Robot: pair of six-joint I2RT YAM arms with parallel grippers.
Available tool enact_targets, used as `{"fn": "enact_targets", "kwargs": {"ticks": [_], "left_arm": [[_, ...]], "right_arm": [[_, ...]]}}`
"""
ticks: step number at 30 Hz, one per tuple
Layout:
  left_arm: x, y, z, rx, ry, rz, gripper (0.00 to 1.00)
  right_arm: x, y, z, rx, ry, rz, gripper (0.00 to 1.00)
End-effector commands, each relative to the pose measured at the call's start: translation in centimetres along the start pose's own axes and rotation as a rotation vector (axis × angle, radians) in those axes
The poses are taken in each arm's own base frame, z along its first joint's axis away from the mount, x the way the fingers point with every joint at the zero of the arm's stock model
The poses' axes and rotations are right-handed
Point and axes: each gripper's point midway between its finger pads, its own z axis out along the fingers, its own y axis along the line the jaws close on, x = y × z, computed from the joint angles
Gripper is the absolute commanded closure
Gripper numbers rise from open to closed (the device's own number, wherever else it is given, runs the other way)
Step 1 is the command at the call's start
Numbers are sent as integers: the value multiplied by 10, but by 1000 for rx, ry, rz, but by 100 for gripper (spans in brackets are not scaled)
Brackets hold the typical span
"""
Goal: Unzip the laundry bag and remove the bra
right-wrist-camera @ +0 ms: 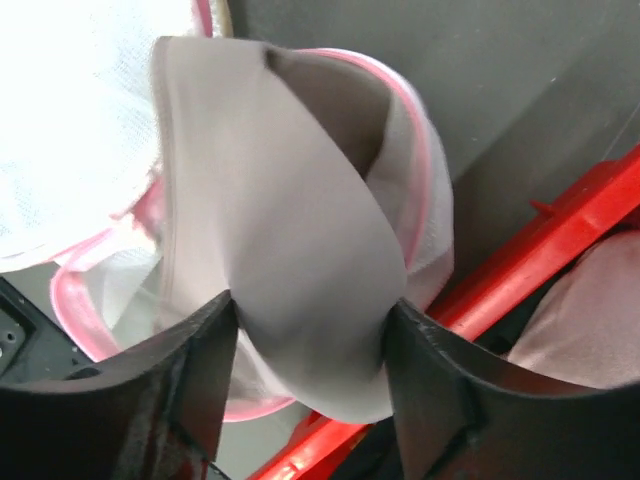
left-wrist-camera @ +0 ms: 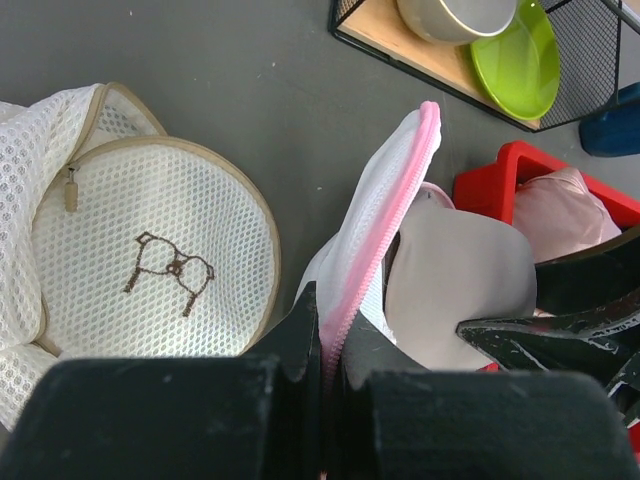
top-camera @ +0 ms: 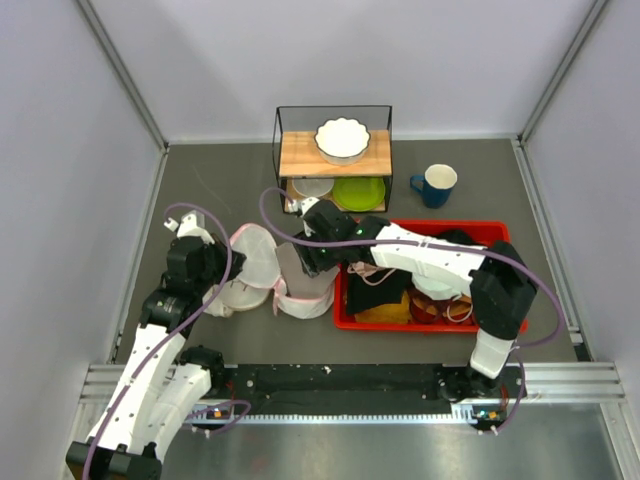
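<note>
**Both grippers on the bag and bra**

The left gripper (left-wrist-camera: 328,340), pressed together, pinches the pink zipper band of the laundry bag (left-wrist-camera: 400,160) at the centre of the left wrist view. The bag lies open on the tabletop (left-wrist-camera: 250,80). In the lower middle of the right wrist view, the right gripper (right-wrist-camera: 312,320) clasps one cup of the bra (right-wrist-camera: 290,220), which sticks out of the bag just left of the red bin (top-camera: 420,226).

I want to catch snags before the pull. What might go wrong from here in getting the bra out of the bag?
1. The right gripper straddles only one cup of the bra, and a firm hold isn't evident, so the cup may slip free.
2. The cup sits inside the pink rim of the laundry bag, so pulling may drag the bag out of the left gripper, which is pinching that rim.
</note>
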Motion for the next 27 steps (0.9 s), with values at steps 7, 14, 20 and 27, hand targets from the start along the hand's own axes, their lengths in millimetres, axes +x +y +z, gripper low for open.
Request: {"fn": "enact_targets", "kwargs": {"ticks": [7, 14, 20, 27], "left_arm": [[-17, -8, 2, 25, -53, 24, 100], [-19, -4, 2, -3, -52, 54, 100], [-22, -9, 5, 6, -40, 63, 100], [-18, -7, 9, 0, -16, 62, 100]], "right_arm": [[-43, 17, -43, -86, -148, 24, 100], [-104, 39, -139, -224, -369, 43, 100], [-144, 48, -209, -282, -548, 43, 100], [-180, 36, -287, -283, -823, 97, 100]]}}
